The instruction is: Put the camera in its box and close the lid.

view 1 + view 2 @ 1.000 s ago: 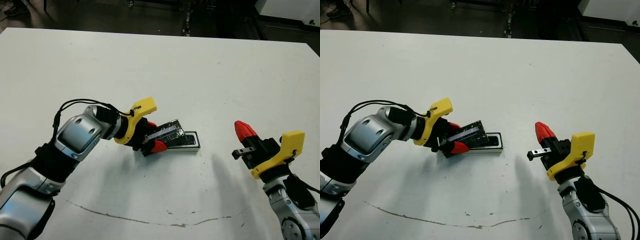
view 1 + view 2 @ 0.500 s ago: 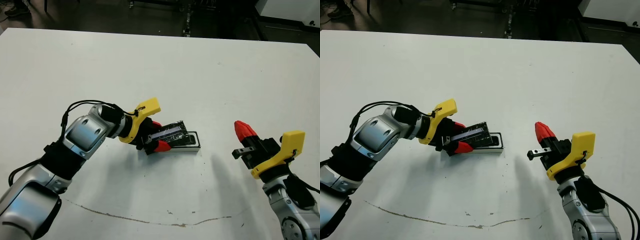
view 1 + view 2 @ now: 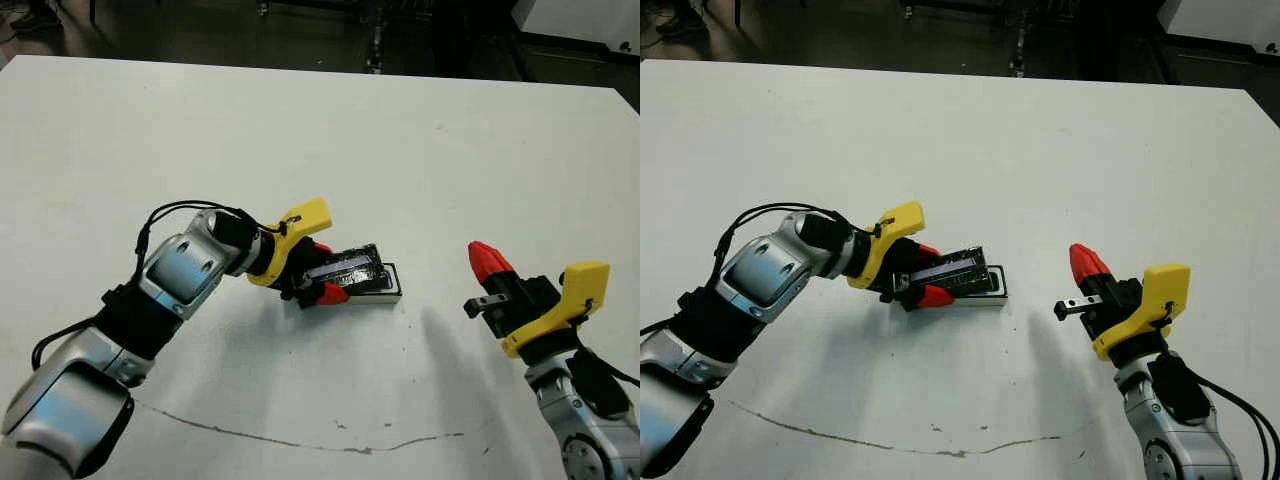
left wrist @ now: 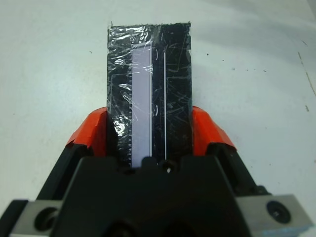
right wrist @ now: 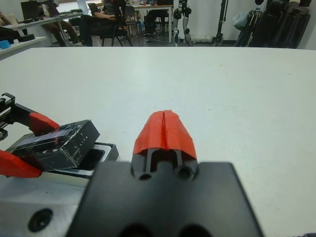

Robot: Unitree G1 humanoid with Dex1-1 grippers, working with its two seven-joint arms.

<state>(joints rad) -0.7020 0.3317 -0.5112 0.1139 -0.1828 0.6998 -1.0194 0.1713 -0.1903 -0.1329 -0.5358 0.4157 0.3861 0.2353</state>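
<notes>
Left end effector point(image 3: 320, 272) has its two red-tipped fingers point(image 4: 94, 131) clamped on the long sides of the glossy black rectangular lid with a pale silvery stripe point(image 4: 148, 94), which looks wrapped in crinkly clear film. It's holding the lid tilted over the small shallow box with white walls and a black rim point(image 3: 385, 287), the lid's far end raised over the box's open top and the near end low in the grip. Can't tell whether the lid actually touches the rim. The box sits flat on the white surface point(image 3: 400, 150), roughly in the middle, and its right end sticks out from under the lid. Can't see into the box well enough to say if the camera is in there.

Right end effector point(image 3: 485, 262) is well apart from the box, off to the right, fingers pressed together into one red point and holding nothing. A thin dark scuff line point(image 3: 300, 440) runs across the near part of the surface.
</notes>
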